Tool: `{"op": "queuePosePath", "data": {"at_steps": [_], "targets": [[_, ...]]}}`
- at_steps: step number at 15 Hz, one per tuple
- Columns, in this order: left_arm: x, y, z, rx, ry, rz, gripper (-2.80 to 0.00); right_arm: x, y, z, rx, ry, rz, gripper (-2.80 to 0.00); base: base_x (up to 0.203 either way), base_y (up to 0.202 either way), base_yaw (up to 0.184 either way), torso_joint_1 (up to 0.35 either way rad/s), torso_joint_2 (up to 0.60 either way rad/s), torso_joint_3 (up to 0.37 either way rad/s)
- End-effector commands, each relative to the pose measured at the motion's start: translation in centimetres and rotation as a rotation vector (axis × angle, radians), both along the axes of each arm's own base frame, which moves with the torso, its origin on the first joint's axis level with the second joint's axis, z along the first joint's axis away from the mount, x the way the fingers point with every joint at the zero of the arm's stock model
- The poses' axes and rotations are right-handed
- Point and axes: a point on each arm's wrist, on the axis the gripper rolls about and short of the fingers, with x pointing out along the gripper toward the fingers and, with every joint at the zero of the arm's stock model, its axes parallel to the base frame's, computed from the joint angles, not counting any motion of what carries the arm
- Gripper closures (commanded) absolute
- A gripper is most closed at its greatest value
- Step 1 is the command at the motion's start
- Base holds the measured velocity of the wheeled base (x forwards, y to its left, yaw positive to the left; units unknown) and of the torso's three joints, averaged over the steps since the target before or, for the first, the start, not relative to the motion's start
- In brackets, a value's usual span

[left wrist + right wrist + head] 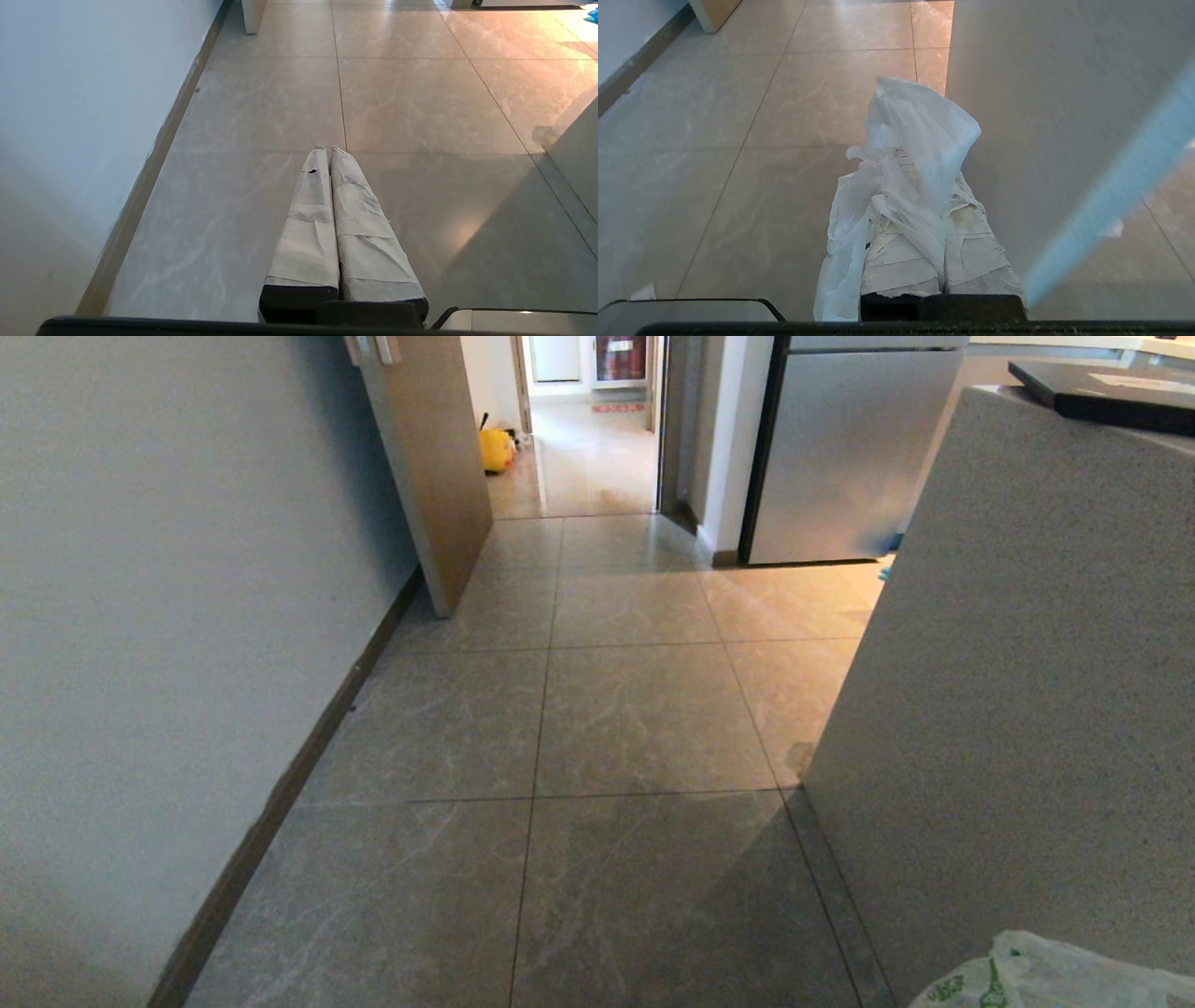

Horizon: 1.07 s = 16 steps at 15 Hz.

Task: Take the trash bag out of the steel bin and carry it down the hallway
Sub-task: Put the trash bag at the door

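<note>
Bag out of bin: judged done; the trash bag (920,154) is in the right hand (945,196) and no steel bin shows in any view.
Carry: under way or about to start, as far as can be judged; the floor (644,719) here is glossy grey tile with brown skirting, and it runs on to the open doorway (593,448) past the wooden door (434,457).
Left to do: drive ahead along the wall, past the stone worktop (1018,691), through that doorway.
Trash bag, place: draped over the right hand's fingers, close beside the worktop's side; its green-printed bulk (1046,980) hangs low at the worktop's foot.
Right hand: clamped shut on the bag's thin plastic, pointing forward and down over the floor.
Left hand (329,149): fingers pressed together, holding nothing, parked over the floor on the wall side of the worktop.
Risk: the bag may brush the worktop's corner.
</note>
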Motion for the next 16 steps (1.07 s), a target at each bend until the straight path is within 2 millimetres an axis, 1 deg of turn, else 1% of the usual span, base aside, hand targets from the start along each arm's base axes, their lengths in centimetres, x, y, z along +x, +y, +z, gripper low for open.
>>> {"op": "queuePosePath", "data": {"at_steps": [1,16], "targets": [[0.0,0.0,0.0,0.0,0.0,0.0,0.0,0.01,0.0,0.01,0.0,0.001,0.0,0.0,0.182,0.0,-0.003,0.005,0.0,0.002],[0.0,0.0,0.0,0.0,0.0,0.0,0.0,0.01,0.0,0.01,0.0,0.001,0.0,0.0,0.19,0.0,0.0,0.004,0.0,0.003]]}}
